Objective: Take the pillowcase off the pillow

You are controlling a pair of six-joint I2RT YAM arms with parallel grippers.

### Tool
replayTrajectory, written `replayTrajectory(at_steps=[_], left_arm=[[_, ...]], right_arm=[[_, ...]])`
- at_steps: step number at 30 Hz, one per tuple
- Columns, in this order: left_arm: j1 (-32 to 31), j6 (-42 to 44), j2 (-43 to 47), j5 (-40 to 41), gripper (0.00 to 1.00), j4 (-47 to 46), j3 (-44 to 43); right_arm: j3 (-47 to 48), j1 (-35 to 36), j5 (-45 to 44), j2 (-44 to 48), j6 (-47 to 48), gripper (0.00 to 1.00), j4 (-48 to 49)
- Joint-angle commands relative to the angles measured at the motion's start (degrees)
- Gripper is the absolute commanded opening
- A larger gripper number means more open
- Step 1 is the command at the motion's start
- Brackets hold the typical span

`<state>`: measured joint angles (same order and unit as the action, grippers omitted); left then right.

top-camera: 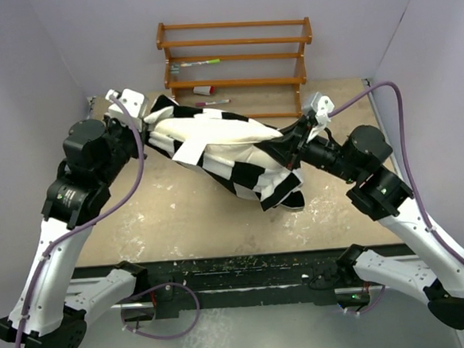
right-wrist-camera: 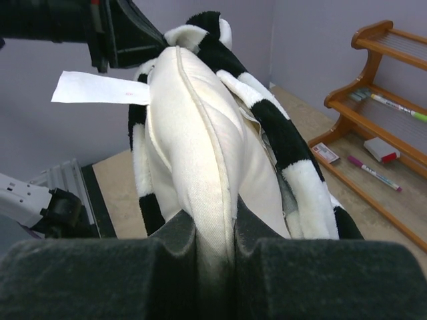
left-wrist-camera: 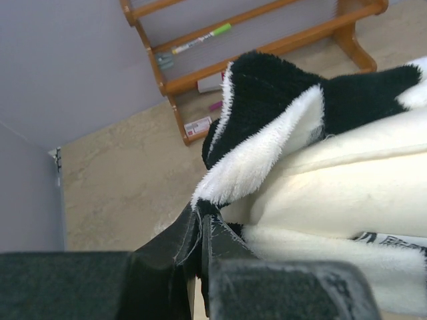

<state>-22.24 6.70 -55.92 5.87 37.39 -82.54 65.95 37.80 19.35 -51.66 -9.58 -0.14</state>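
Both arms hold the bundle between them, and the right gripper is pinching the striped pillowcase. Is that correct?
Not quite. Both arms do hold the bundle, but the right gripper is pinching the cream pillow along its seamed edge, not the striped pillowcase, which drapes beside it. The right wrist view shows this.

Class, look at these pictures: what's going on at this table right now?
Two robot arms hold a bundle stretched between them. The right gripper is shut on the seam of the cream pillow, which is already bare at that end. The left gripper seems shut on the edge of the striped pillowcase at the other end. The pillowcase still wraps much of the pillow, so it isn't off yet.
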Motion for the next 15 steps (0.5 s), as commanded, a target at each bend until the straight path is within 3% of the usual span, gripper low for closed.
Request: replayTrajectory(at_steps=[1, 8, 12, 15], left_arm=[[2.21, 2.50, 0.05, 6.28, 0.00, -3.47, 8.00], [4.75, -0.11, -2.46, 2.92, 0.00, -8.13, 20.28], [10.41, -3.17, -3.51, -8.66, 0.00, -8.74, 24.08], [13.57, -2.84, -1.73, -22.00, 0.15, -8.23, 24.69]], right_arm=[[0.99, -0.86, -4.19, 4.55, -4.55, 0.00, 11.55], [1.86, -0.99, -9.62, 6.04, -7.92, 0.00, 17.59], [4.43, -1.01, -12.49, 4.87, -10.41, 0.00, 20.23], [7.04, -1.03, -15.42, 2.00, -12.88, 0.00, 22.33]])
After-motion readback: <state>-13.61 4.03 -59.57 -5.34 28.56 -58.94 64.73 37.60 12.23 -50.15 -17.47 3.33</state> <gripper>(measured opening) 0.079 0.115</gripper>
